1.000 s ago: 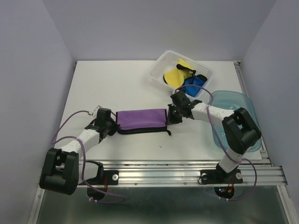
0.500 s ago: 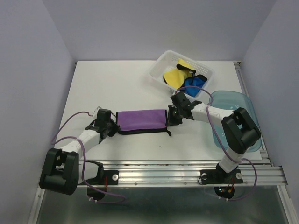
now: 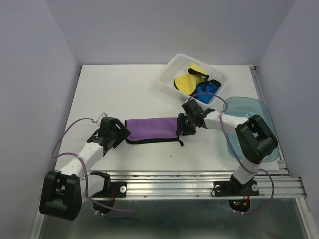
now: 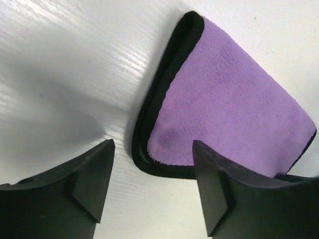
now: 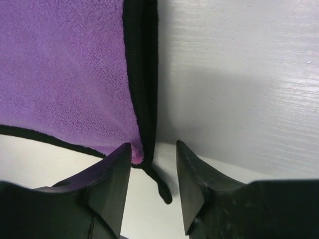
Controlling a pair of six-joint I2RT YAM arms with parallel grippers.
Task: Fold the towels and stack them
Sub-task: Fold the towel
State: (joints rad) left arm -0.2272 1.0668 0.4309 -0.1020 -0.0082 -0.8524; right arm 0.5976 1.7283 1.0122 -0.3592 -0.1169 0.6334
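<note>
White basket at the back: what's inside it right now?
The white basket shows a yellow towel, a bright blue towel and black cloth, bunched together. Whatever lies beneath them is covered, so I cannot count the towels.

In the left wrist view the purple towel (image 4: 224, 114) is reaching almost to the right edge, and its lower edge is disappearing behind one finger (image 4: 224, 199) of the left gripper (image 4: 153, 149). The right wrist view is cutting the same cloth at the top and left edges (only one corner is showing). From above, the right gripper (image 3: 183, 126) is covering its right end, the right arm (image 3: 224, 121) is hiding part of the blue tray (image 3: 249, 107), and the other towels (image 3: 187, 82) are overlapping in the basket (image 3: 168, 69), too small to separate.
</note>
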